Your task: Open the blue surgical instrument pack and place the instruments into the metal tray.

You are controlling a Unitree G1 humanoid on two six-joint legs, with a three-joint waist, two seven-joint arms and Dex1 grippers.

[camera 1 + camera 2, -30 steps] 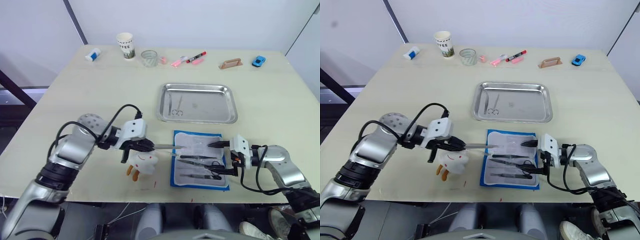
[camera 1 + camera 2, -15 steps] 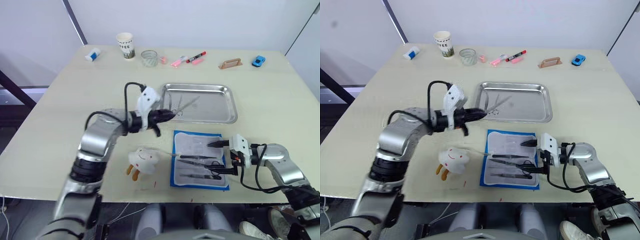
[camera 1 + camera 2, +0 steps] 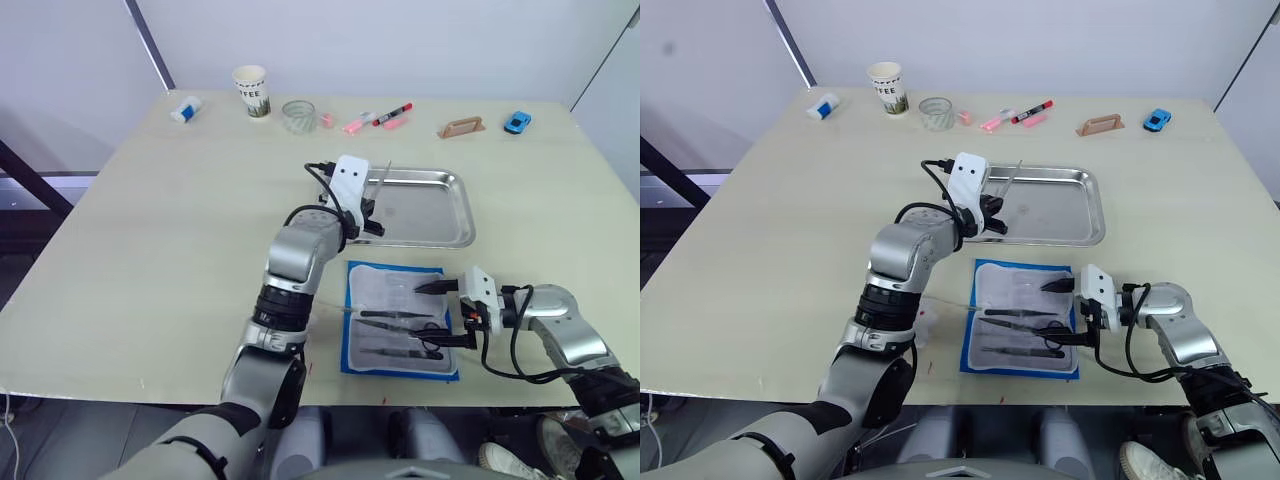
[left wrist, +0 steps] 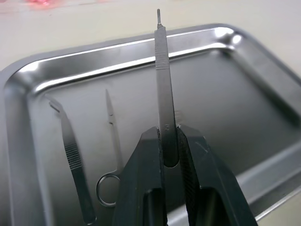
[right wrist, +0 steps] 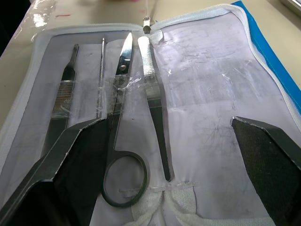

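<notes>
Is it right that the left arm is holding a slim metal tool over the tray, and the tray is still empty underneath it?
Not quite. The left gripper does hold a slim metal handle over the metal tray, jaws shut on it, but the tray is not empty. The left wrist view shows tweezers and a pair of scissors already lying in it.

Left tool (image 4: 170, 155) hides bottom end of thin handle (image 4: 164, 84) it grips in eye views. Metal tray (image 4: 263, 70) cut off at picture edges in left wrist view. Left arm covers tray's left part in eye views. Right tool (image 5: 174, 155) covers part of pack lining (image 5: 207, 94). Scissors (image 5: 123, 155) blades under cloudy plastic. Far cup (image 3: 251, 91) lettering small but readable.
</notes>
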